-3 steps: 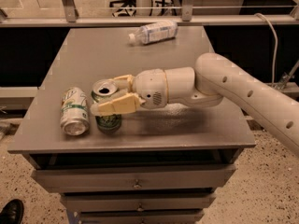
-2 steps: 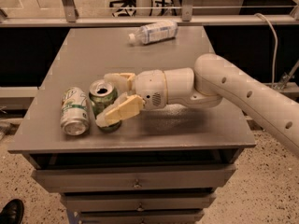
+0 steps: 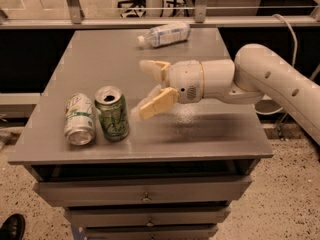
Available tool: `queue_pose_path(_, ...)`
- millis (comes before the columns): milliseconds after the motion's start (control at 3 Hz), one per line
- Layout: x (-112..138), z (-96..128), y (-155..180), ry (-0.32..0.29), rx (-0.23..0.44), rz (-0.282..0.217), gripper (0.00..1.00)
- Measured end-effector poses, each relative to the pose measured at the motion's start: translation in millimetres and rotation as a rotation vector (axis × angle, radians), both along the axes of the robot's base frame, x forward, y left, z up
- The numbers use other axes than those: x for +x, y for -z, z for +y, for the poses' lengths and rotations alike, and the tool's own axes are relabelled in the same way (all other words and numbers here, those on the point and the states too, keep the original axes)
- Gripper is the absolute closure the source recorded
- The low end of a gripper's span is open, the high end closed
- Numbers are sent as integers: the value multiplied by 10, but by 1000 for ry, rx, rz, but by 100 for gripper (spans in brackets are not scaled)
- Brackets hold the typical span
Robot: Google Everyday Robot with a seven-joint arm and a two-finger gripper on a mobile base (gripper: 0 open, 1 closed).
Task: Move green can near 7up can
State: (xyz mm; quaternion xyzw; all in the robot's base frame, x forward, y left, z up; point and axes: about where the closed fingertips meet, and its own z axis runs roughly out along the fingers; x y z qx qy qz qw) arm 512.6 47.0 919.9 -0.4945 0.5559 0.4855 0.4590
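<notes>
The dark green can (image 3: 112,114) stands upright near the table's front left, its silver top opened. The 7up can (image 3: 79,119), white with light green bands, lies on its side just left of it, almost touching. My gripper (image 3: 149,89) is open and empty, a short way to the right of the green can and raised a little above the table, with its tan fingers (image 3: 157,103) spread apart and clear of the can.
A clear plastic bottle (image 3: 164,34) lies on its side at the back of the grey table (image 3: 200,134). The table has drawers below its front edge. A railing runs behind it. A cable hangs at the right.
My gripper has drawn back from the green can to the right and upward. The green can stays upright beside the 7up can.
</notes>
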Motion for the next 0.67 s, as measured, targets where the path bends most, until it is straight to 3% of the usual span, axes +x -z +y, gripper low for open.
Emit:
queue_pose_path(333,267,-466,-258,102,-19,-88,0)
queue_pose_path(667,324,-538,-344,119,-15,-106,0)
